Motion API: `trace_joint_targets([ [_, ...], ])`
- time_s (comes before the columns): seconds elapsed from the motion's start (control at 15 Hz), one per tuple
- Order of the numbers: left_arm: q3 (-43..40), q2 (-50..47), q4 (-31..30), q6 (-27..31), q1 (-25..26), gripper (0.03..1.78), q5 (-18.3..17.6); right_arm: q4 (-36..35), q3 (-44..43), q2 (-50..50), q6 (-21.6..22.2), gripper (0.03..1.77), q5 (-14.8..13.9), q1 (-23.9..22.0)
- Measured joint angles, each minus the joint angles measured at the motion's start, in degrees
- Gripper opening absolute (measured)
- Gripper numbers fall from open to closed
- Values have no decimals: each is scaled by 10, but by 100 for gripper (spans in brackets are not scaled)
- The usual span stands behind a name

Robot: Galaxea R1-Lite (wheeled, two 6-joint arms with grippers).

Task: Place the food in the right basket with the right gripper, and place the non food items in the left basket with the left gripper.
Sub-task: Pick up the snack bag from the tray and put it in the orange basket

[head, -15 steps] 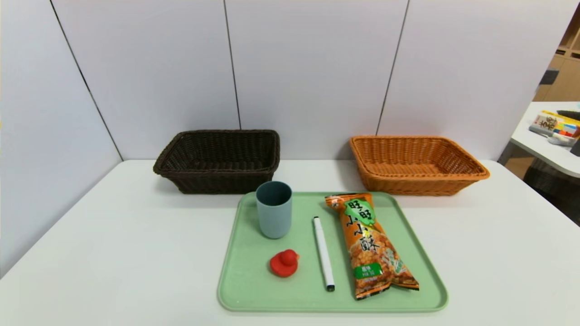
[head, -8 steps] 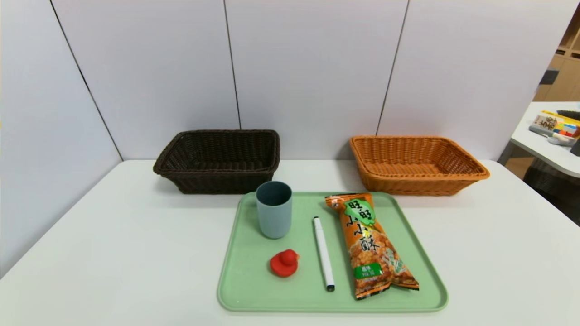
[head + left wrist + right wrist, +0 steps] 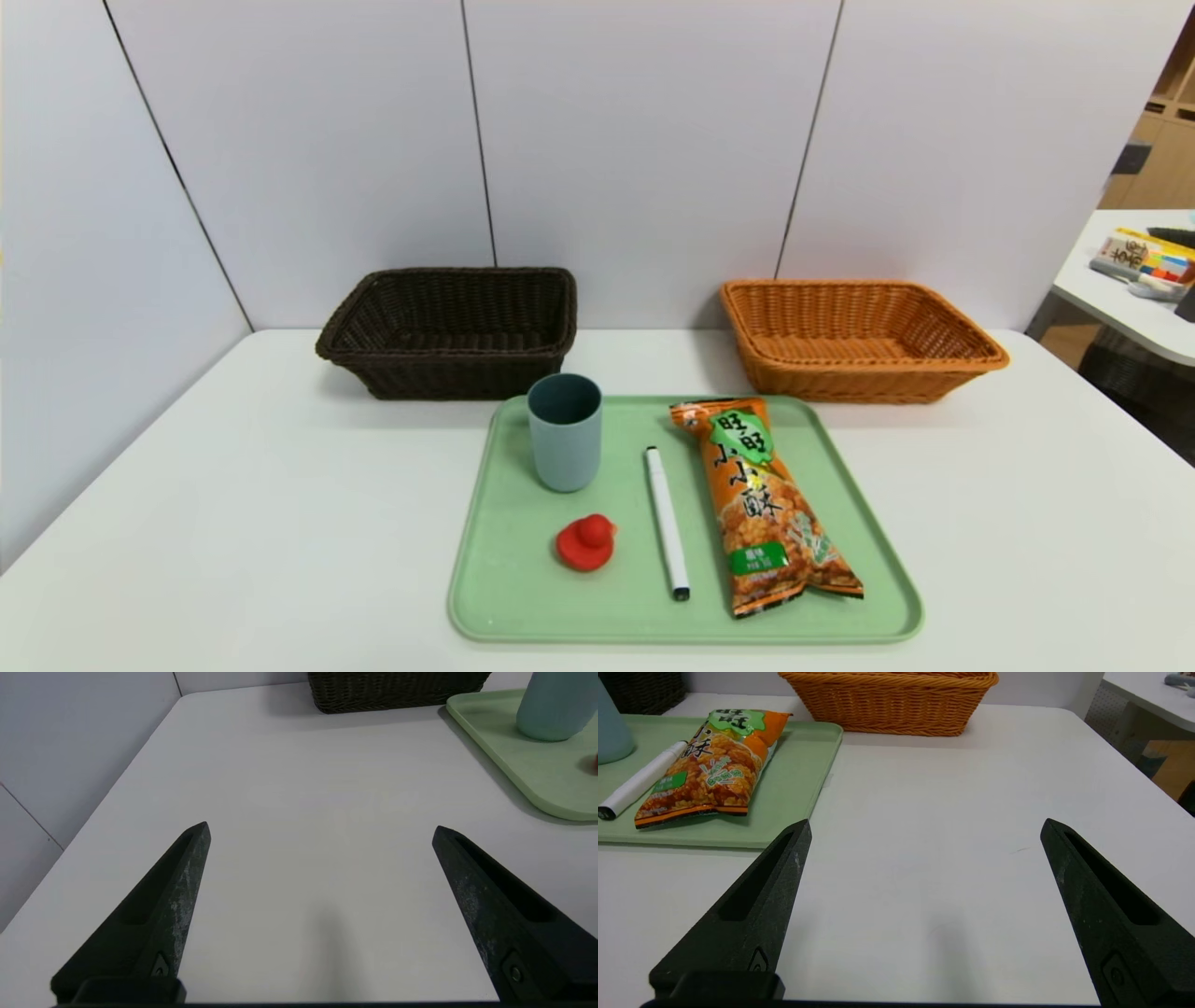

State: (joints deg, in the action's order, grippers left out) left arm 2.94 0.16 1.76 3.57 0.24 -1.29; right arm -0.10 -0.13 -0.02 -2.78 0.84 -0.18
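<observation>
An orange snack bag [image 3: 761,504] [image 3: 712,765] lies on the right side of the green tray [image 3: 523,597]. Beside it on the tray lie a white marker [image 3: 667,521] [image 3: 637,781], a red toy duck [image 3: 586,542] and an upright blue-grey cup [image 3: 564,431] [image 3: 553,707]. The dark brown basket [image 3: 453,329] stands at the back left, the orange basket [image 3: 854,338] [image 3: 889,700] at the back right. Both baskets look bare inside. My left gripper [image 3: 320,830] hovers open over bare table left of the tray. My right gripper [image 3: 924,828] hovers open over bare table right of the tray. Neither arm shows in the head view.
The white table [image 3: 233,504] meets grey wall panels at the back and left. A second table [image 3: 1134,289] with boxes stands off to the right, beyond this table's right edge.
</observation>
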Motion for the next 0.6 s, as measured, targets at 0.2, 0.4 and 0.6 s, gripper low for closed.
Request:
trace_joint_targets([
  [0.2, 84, 10, 76, -1, 0, 169, -32, 11, -42, 10, -10, 169, 25, 0],
  [0.4, 161, 48, 120, -1, 0, 169, -52, 35, -131, 60, -7, 170, 51, 2],
  [0.6, 247, 110, 143, 0, 1, 169, -55, 40, -210, 131, -7, 170, 62, 2],
])
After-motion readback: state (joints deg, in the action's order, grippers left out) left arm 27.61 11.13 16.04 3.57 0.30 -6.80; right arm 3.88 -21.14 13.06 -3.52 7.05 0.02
